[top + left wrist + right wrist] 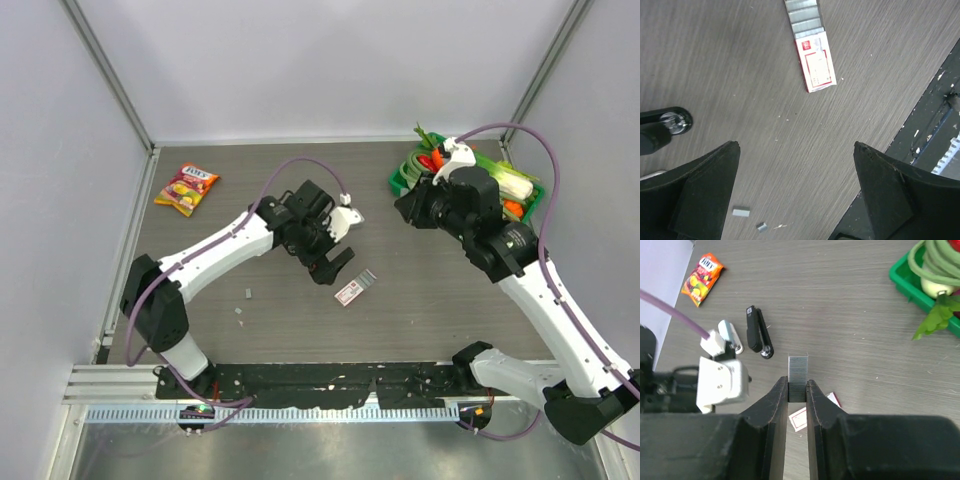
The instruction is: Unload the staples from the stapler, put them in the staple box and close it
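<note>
My right gripper (797, 382) is shut on a short silvery strip of staples (798, 367), which sticks out beyond the fingertips. In the top view this gripper (406, 206) hangs above the table by the green tray. The stapler lies open on the table, its black body beside a separate pale blue-grey thing (729, 334), close to my left wrist. The stapler's front end (669, 123) shows at the left edge of the left wrist view. My left gripper (795, 145) stands wide open over bare table with nothing between its fingers. Two tiny staple bits (741, 212) lie near its left finger.
A pink-and-white staple box (816, 64) lies on the table with grey staple strips (803, 16) sliding out of it. A candy bag (187, 188) sits at the back left. A green tray (402, 178) of vegetables stands at the back right. The black rail (330, 378) runs along the near edge.
</note>
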`<state>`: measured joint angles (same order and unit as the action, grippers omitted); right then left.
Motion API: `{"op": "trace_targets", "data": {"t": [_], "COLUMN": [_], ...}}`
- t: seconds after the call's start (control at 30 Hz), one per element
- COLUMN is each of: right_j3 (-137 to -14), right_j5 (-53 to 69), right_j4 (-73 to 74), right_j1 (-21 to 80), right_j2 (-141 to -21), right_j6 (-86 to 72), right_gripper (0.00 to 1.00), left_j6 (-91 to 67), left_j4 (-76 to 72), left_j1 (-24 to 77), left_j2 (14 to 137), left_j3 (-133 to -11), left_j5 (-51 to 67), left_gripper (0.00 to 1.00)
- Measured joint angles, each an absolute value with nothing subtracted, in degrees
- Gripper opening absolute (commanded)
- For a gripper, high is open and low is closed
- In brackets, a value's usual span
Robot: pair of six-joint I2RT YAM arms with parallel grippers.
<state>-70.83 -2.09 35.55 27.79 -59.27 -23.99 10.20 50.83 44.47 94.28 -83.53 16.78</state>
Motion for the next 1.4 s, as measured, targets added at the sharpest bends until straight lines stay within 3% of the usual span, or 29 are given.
{"op": "trace_targets", "data": {"t": [0.3, 0.73, 1.4], "right_j3": [-71.8, -73.6, -73.6], "right_j5": [-7.4, -7.9, -6.3], "right_j4": [38.9, 40.2, 40.4], "right_j1": [27.8, 27.8, 27.8], "right_j2": [-59.3, -60.1, -60.3], "right_j6": [-25.1, -26.3, -26.7], "right_gripper": [0.17, 0.17, 0.17], "left_j6": [7.6, 3.2, -1.2], "left_j4": [38.6, 28.4, 25.9], "left_j1": [51.1, 52.9, 54.9], "left_j2": [96.3, 108.4, 113.4], "left_j3": [-72.8, -76.4, -78.2], "left_j5": [9.2, 2.7, 6.1], "left_gripper": [1.0, 1.0, 1.0]}}
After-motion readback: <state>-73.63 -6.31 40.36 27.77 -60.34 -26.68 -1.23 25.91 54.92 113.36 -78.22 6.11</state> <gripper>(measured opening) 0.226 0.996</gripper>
